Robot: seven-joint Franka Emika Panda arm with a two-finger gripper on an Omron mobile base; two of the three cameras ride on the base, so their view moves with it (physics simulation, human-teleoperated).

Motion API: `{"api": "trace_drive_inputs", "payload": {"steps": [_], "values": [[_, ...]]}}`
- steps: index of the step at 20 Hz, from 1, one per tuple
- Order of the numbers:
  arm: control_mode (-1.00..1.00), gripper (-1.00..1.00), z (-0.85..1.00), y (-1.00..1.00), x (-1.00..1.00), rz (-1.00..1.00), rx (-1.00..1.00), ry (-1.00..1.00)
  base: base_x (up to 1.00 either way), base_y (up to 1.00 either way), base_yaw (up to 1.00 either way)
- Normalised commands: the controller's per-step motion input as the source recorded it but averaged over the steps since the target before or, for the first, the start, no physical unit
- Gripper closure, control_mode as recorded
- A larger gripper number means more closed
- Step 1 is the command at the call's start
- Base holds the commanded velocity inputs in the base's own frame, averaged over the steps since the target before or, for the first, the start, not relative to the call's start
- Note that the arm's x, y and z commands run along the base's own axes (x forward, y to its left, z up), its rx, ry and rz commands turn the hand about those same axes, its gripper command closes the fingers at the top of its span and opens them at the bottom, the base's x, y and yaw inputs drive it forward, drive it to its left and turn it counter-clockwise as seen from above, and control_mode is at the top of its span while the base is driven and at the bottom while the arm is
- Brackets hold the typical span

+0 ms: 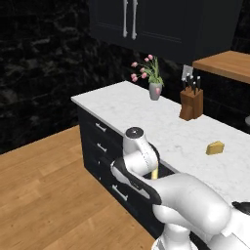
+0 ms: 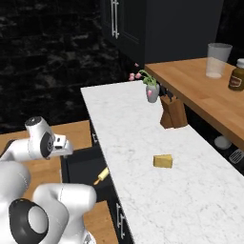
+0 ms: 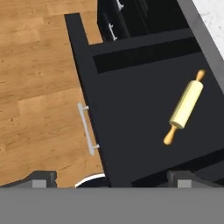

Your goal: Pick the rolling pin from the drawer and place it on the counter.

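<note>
- Gripper (image 3: 111, 177): fully spread and holding nothing; in the hand view its two dark fingertips (image 3: 41, 178) rise at the bottom edge, one over the wooden floor (image 3: 39, 78), the other over the drawer's interior.
- Key relation: the rolling pin (image 3: 186, 107) lies on the dark floor of the open drawer (image 3: 131, 113), well apart from the gripper and off to the counter side of it. In the hand view it sits up and to the right of the fingertips, its long axis running on a diagonal from lower left to upper right. Judged from this, the hand must shift toward the counter, descend, and turn so the jaws close across the pale barrel, not along it.
- Drawer front: the silver bar handle (image 3: 88, 129) lies between the gripper and the floor side; the drawer is pulled out, and nothing lies over the pin.
- Possible obstruction: the counter (image 2: 143, 143) edge runs just beside the pin's far end, leaving little room on that side.
- Counter surface: a yellow wedge block (image 2: 163, 161), a knife block (image 2: 172, 112) and a flower vase (image 2: 152, 91) stand well apart, with bare marble between them for placing.
</note>
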Motion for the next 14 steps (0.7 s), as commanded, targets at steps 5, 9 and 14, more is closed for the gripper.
{"api": "trace_drive_inputs", "payload": {"steps": [5,9,14], "values": [[-1.0,-1.0,-0.24,0.03,0.22,0.18,0.0,0.06,0.0,0.0,0.0],[-1.0,-1.0,-0.27,0.04,0.55,0.07,0.0,0.02,0.0,0.0,0.0],[-1.0,-1.0,-0.01,0.08,0.27,0.0,-0.01,0.08,0.0,0.0,0.0]]}}
